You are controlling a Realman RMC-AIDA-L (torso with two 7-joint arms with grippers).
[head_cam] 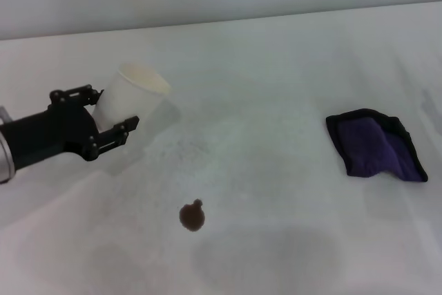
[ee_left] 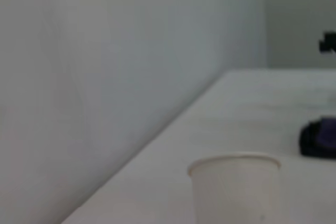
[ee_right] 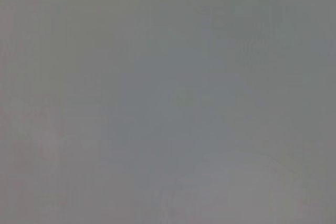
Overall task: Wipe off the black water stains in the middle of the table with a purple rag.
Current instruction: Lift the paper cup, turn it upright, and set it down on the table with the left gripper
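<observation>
**Left gripper at the paper cup; purple rag and stain lie apart from it**

Landmark: the white paper cup (head_cam: 131,101), held tilted at the robot's left.

Position of task items relative to the gripper: the purple rag (head_cam: 378,145) lies on the table well to the right of the cup and well apart from the left gripper (head_cam: 107,117). The black water stain lies nearer the robot than the cup and slightly to its right, between cup and rag in the sideways sense, also clear of the gripper.

Gripper state: the left gripper's fingers are partly closed, one on each side of the cup's lower wall. They touch the wall. The right gripper appears only at the right edge of the left wrist view.

Appearance: the rag is folded, deep purple with a black border, lying flat. The stain is one small dark roundish blot with a little nub on its far edge, much smaller than the cup. In the left wrist view the cup (ee_left: 234,190) appears upright, with the rag (ee_left: 318,138) visible beyond it
</observation>
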